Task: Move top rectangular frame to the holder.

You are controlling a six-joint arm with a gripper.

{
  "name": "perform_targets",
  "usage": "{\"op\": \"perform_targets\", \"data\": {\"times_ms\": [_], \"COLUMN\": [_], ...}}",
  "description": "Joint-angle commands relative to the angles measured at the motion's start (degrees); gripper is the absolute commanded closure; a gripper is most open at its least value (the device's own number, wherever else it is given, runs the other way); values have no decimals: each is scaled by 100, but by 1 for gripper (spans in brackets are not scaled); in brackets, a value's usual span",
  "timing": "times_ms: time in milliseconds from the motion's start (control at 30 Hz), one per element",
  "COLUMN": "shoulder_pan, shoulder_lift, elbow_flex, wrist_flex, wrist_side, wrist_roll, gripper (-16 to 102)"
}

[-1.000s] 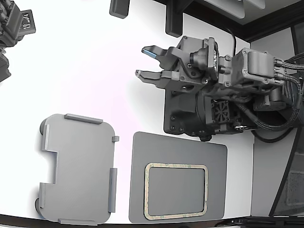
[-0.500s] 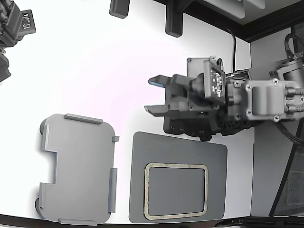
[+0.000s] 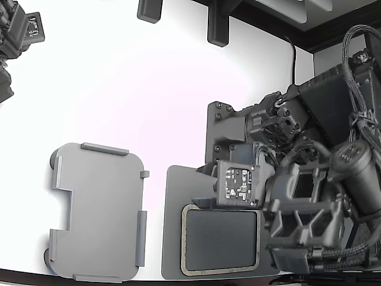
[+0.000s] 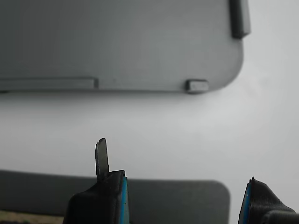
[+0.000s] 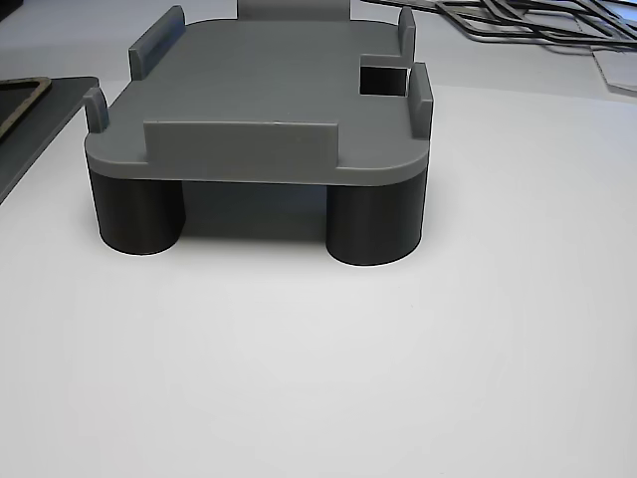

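Two task pieces lie on the white surface (image 3: 149,89), close beside each other. Toward the exterior view's left sits the holder (image 3: 98,211), a light grey tray with rounded corners, raised tabs along its edges and a stepped notch cut into its side; nothing rests in it. The other view shows the holder (image 5: 264,95) from low down, lifted off the surface on short dark round legs, its tabs standing upright around the rim.

Just beside the holder, toward the exterior view's right, a darker grey pad (image 3: 175,238) lies flat. The top rectangular frame (image 3: 220,271), a thin tan outline with rounded corners and a hollow centre, lies on that pad, its upper edge partly hidden by the arm.

Farther right in the exterior view, the dark robot arm (image 3: 309,196) hangs over the pad and the frame's upper and right edges.

From the wrist view, the hand (image 4: 184,198) is spread apart, with white surface and a corner of the pad (image 4: 187,198) showing between its two blue-edged fingertips (image 4: 119,196). It grips nothing. A sliver of the frame (image 4: 28,218) shows beside one fingertip, and the holder (image 4: 121,42) lies beyond across bare surface.
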Motion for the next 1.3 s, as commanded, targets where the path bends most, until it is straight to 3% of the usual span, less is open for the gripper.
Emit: {"op": "perform_targets", "data": {"times_ms": [0,133,367,867,1267], "shoulder_pan": [343,659,791,1072,1116], "shoulder_lift": [-167,-448,-519,-299,-290], "elbow_flex": [-202,-281,97,1450,1819], "wrist_flex": [114,387,246,-853,-1169], "wrist_side": [-123,-519,-1450,-1450,-1556], "wrist_roll": [501,932,1222,1310,1415], "gripper": [-14,-14,-14,-14,-10]}}
